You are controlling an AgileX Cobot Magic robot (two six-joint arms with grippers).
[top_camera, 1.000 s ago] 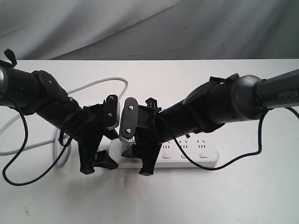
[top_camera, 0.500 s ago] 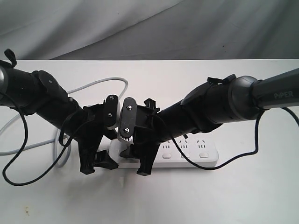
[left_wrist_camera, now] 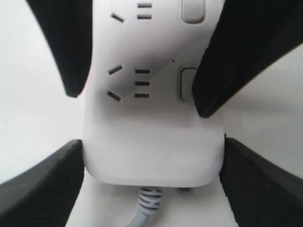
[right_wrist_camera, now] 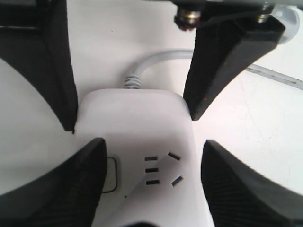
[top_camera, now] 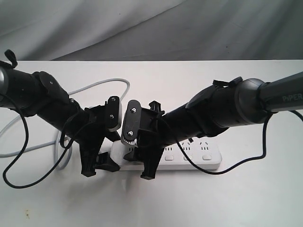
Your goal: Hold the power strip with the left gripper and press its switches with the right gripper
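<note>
Two tools meet over the cord end of the strip point(top_camera: 210, 161), which lies flat on the counter point(top_camera: 199, 80), its other end running out under the right arm.

Left tool point(top_camera: 98, 166): closed on the strip, its fingers point(left_wrist_camera: 47, 184) set against both long sides just ahead of the cord point(left_wrist_camera: 149, 204). The hold looks done.

Right tool point(top_camera: 140, 161): jaws apart, gripping nothing, set down just beside the left one. One of its fingers point(left_wrist_camera: 236, 61) stands over the end switch point(left_wrist_camera: 185, 84) and hides about half of it. The other sits beside the socket-side edge. No view shows whether that switch is pushed in.

Three switches point(top_camera: 187, 157) further along lie uncovered, clear of both tools.

Judgement: the holding half of the task is met. The pressing is at its first button at most, and the rest of the row remains.
</note>
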